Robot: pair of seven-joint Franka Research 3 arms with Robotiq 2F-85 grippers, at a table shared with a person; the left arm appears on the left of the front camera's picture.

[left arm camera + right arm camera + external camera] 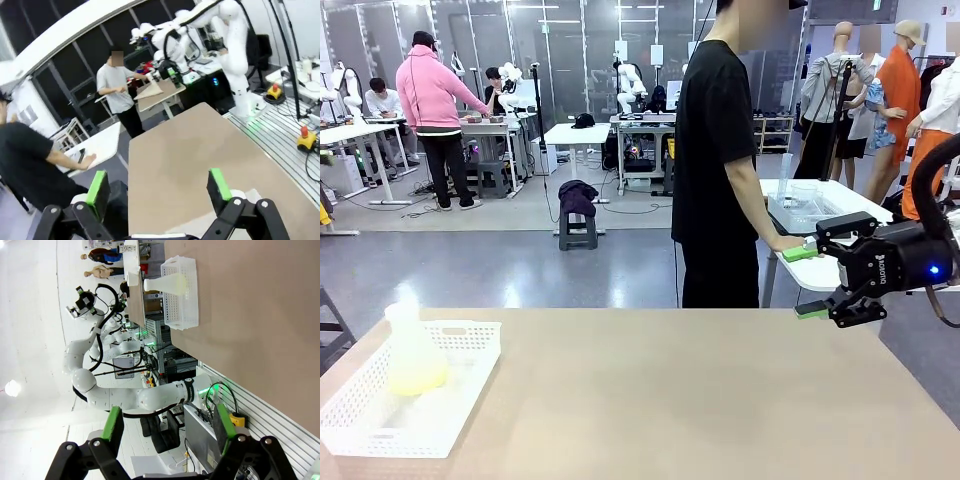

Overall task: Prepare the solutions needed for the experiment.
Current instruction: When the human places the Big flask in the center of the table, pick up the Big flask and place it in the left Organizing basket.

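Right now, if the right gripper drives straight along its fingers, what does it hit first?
Probably nothing close. The right gripper is open, pointing left above the bare table. The white basket with the flask sits far off and lower; depth is unclear.

Flask (413, 352) in basket (460, 400), table's (700, 400) left; right hand (807, 282) far right.

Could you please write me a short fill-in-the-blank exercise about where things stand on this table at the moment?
1. The frosted flask stands inside a white ____.
2. The liquid in the flask is pale ____.
3. The right pincer hangs above the table's far edge with its green pads ____, holding nothing.
4. The person's hand rests on a ____ table behind the wooden table.

Missing words: basket; yellow; apart; white
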